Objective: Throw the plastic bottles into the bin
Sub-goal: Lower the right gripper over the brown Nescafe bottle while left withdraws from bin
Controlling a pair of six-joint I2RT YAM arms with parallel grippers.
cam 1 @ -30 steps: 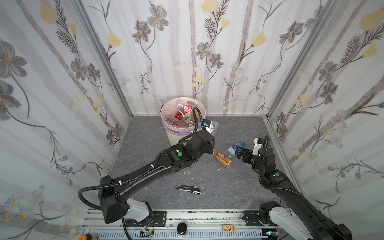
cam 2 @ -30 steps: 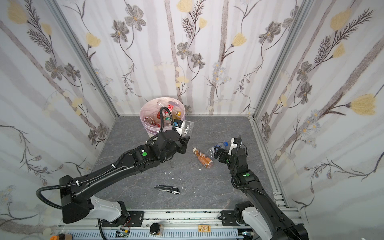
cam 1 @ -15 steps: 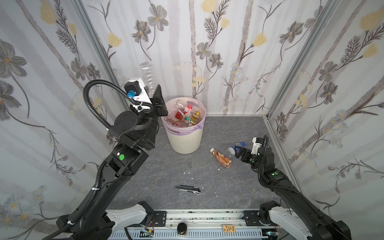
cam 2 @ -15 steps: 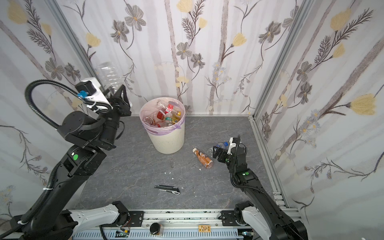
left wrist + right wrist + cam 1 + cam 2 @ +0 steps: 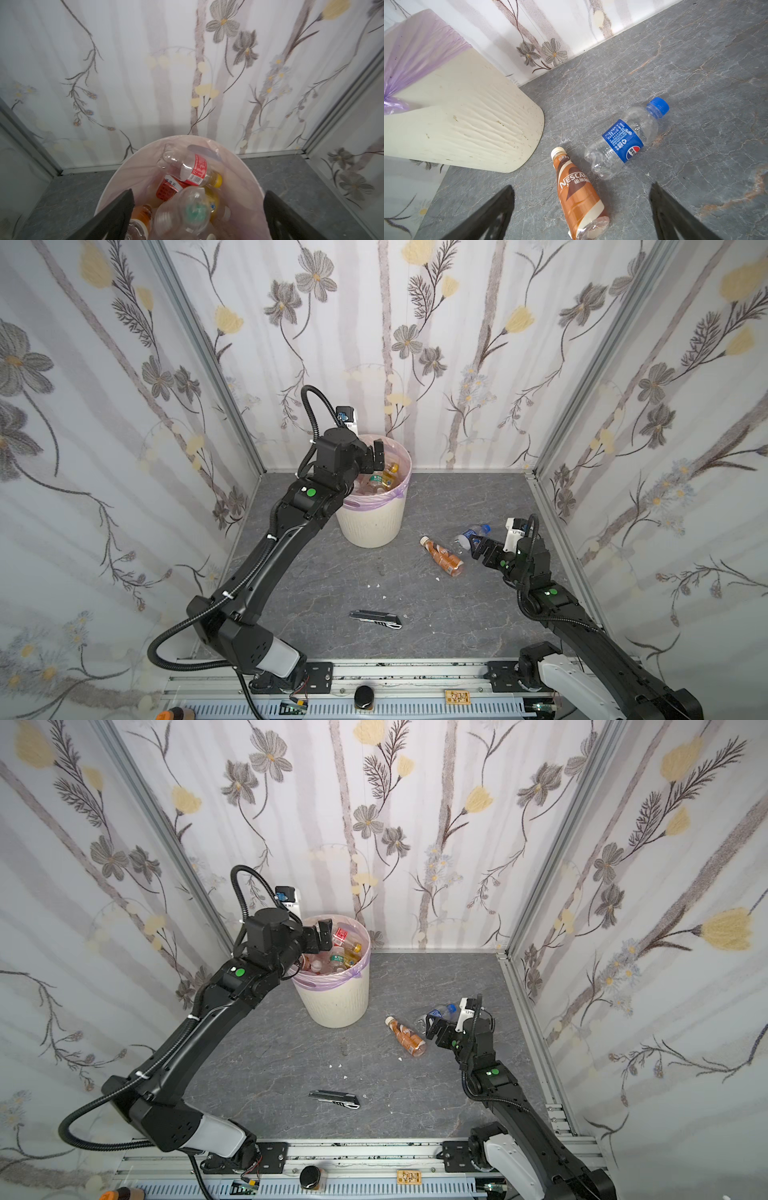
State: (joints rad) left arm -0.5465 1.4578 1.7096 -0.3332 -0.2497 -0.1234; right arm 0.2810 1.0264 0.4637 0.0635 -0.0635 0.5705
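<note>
The cream bin (image 5: 374, 518) (image 5: 336, 1006) with its pink liner stands at the back of the floor, holding several plastic bottles. My left gripper (image 5: 321, 938) (image 5: 198, 192) hovers open above the bin's mouth. Under it a blurred clear bottle (image 5: 187, 212) with a green label rests on the pile, touching neither finger. An amber coffee bottle (image 5: 442, 556) (image 5: 577, 195) and a clear blue-labelled bottle (image 5: 469, 535) (image 5: 623, 139) lie on the floor to the right. My right gripper (image 5: 478, 547) (image 5: 581, 185) is open near the amber one, empty.
A grey-black utility knife (image 5: 376, 619) (image 5: 334, 1099) lies near the front middle of the floor. Flowered walls close in the left, back and right sides. A metal rail (image 5: 374, 672) runs along the front edge.
My left arm swung from the left wall to above the bin and its jaws opened. The clear bottle it carried now lies in the bin. The right arm stayed put.
</note>
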